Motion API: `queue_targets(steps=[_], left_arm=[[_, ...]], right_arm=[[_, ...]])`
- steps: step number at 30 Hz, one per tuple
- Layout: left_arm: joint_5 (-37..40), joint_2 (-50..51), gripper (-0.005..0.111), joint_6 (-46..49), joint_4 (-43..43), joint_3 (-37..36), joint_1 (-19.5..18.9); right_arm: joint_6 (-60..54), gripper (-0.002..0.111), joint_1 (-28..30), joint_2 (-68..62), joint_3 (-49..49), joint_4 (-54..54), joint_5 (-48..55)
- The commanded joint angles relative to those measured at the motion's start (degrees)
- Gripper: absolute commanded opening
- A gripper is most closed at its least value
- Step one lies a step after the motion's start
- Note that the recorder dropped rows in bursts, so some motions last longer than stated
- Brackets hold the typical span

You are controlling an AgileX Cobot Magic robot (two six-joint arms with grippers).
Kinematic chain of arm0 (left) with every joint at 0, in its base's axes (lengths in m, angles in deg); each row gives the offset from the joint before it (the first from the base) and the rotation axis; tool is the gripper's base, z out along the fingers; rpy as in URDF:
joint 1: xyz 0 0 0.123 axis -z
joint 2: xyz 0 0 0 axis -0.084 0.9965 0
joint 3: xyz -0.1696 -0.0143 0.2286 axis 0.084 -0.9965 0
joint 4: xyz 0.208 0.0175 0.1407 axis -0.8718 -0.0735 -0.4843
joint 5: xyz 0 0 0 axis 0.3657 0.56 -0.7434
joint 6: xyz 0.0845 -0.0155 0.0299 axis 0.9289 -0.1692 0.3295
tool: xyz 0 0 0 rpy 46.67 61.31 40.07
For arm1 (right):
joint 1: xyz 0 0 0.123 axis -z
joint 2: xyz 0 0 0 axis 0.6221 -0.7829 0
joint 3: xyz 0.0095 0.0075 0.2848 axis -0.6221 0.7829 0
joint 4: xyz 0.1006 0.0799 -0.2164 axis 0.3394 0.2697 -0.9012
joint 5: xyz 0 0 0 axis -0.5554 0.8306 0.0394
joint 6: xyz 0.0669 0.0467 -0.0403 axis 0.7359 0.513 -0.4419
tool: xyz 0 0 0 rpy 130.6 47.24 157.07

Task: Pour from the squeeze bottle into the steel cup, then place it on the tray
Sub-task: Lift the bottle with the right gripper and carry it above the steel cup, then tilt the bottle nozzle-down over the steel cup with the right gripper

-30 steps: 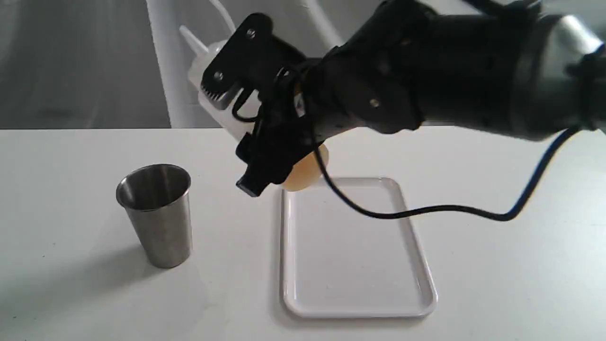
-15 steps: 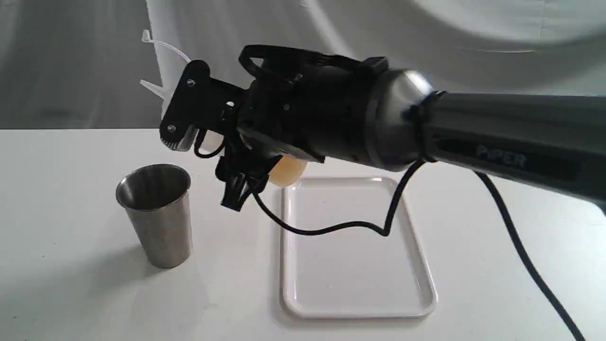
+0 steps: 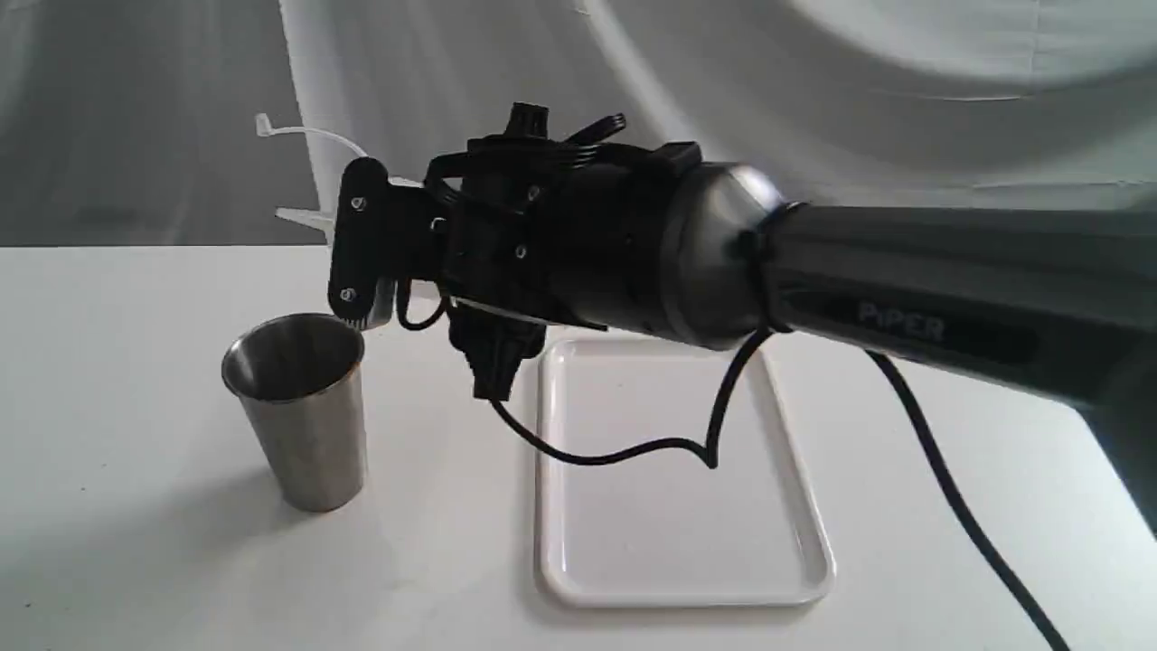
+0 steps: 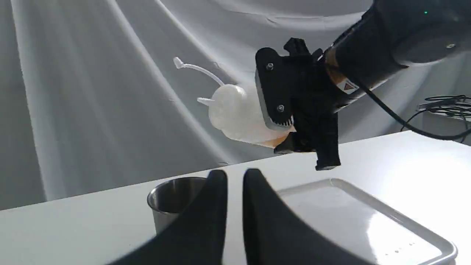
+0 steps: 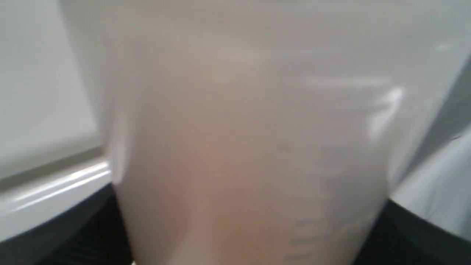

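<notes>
My right gripper [image 3: 362,249] reaches in from the right and is shut on the squeeze bottle [image 3: 305,218], which lies almost level in the air with its nozzle pointing left. The nozzle hangs above the steel cup [image 3: 298,411], well clear of its rim, and no stream shows. The cap strap sticks up and left. The left wrist view shows the whitish bottle [image 4: 237,116] with amber liquid low near the jaws of the right gripper [image 4: 263,110], above the cup [image 4: 171,191]. The bottle [image 5: 239,147] fills the right wrist view. The white tray [image 3: 687,579] lies bare right of the cup. My left gripper [image 4: 235,184] is shut, holding nothing.
A black cable droops from the right wrist over the back half of the tray [image 4: 438,244]. Grey curtain folds hang behind the white table [image 3: 136,561]. Further cables lie at the table's far side in the left wrist view.
The right arm has carried the bottle left, from over the tray's back corner to above the cup, and tipped it from steeply slanted to nearly level. Cup and tray have not moved.
</notes>
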Motion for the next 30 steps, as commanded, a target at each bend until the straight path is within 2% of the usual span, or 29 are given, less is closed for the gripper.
queue_targets(steps=[1, 11, 30], left_arm=[[-0.58, 0.38, 0.008, -0.03, -0.24, -0.25, -0.11], [-0.58, 0.38, 0.008, -0.03, -0.24, -0.25, -0.11], [-0.58, 0.38, 0.008, -0.03, -0.24, -0.25, -0.11]], right_arm=[[-2.06, 0.0, -1.17, 0.81, -0.52, -6.64, 0.98], [-4.91, 0.0, -1.29, -1.54, -0.52, -9.97, 3.88], [-4.91, 0.0, -1.29, -2.36, -0.52, -13.01, 3.0]])
